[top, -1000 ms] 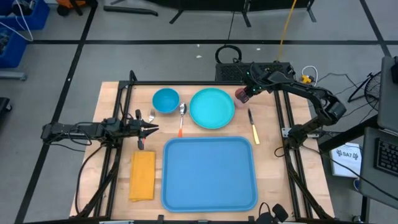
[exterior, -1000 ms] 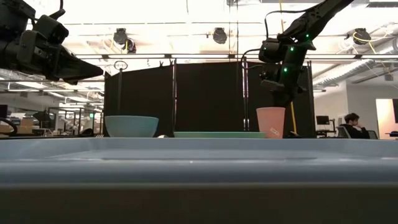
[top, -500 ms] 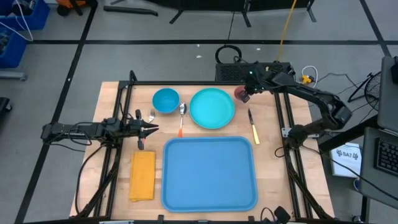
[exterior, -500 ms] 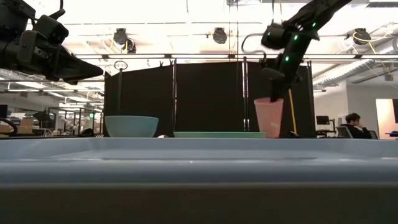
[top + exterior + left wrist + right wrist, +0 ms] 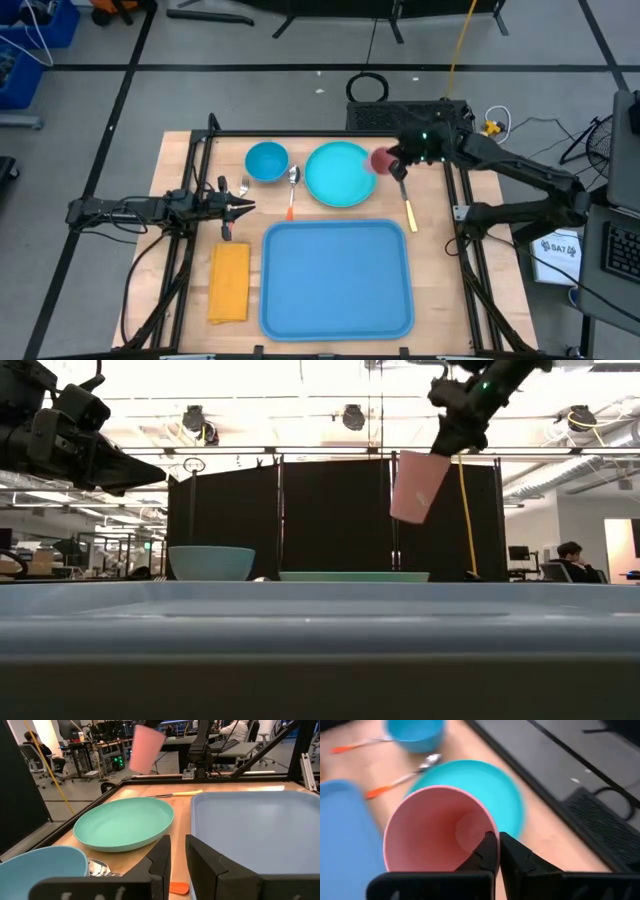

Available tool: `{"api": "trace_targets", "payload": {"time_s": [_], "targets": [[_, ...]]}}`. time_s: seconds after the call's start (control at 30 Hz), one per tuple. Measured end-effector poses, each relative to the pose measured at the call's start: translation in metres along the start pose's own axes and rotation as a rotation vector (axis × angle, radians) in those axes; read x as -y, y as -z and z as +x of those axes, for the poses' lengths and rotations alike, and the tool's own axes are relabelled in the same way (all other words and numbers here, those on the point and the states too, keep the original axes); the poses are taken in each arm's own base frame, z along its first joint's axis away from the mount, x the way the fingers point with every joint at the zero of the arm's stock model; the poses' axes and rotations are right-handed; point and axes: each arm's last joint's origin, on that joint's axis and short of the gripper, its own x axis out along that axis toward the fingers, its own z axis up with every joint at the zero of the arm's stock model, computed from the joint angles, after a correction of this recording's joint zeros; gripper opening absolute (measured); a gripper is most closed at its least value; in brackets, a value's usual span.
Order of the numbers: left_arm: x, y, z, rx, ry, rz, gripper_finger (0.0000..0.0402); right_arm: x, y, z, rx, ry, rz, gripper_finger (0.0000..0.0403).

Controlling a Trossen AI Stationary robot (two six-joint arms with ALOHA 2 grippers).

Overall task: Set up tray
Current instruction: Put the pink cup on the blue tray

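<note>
- Gripping the rim of a pink cup (image 5: 381, 161), the right gripper (image 5: 398, 166) holds it in the air by the right edge of the turquoise plate (image 5: 341, 173); one finger is inside the cup and one outside, clenched on the wall
- From table height the cup (image 5: 417, 485) hangs tilted, clear above the plate (image 5: 353, 576)
- The tray (image 5: 337, 279) lies flat on the near middle of the table (image 5: 440, 260), nothing on it, just in front of the plate
- A blue bowl (image 5: 266, 161) sits left of the plate, with a spoon (image 5: 292, 186) between them and a fork (image 5: 242, 187) by the bowl
- A yellow-handled knife (image 5: 408, 208) lies right of the plate
- A yellow napkin (image 5: 229, 282) lies left of the tray
- The left gripper (image 5: 244, 208) hovers above the table's left side near the fork, fingers nearly together, grasping nothing
</note>
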Motion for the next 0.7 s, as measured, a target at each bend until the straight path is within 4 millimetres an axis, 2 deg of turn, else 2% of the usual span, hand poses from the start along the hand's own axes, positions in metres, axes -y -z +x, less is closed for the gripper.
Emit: {"api": "trace_targets", "payload": {"time_s": [0.27, 0.47, 0.7], "targets": [[0.000, 0.000, 0.000, 0.000, 0.000, -0.001, 0.0063, -0.050, 0.016, -0.008, -0.077, -0.118, -0.032, 0.0000], [0.000, 0.000, 0.000, 0.001, 0.000, -0.002, 0.0063, -0.073, 0.036, -0.017, -0.212, -0.165, 0.008, 0.0000], [0.000, 0.000, 0.000, 0.002, 0.000, -0.003, 0.0063, -0.096, 0.048, -0.022, -0.283, -0.209, 0.053, 0.0000]]}}
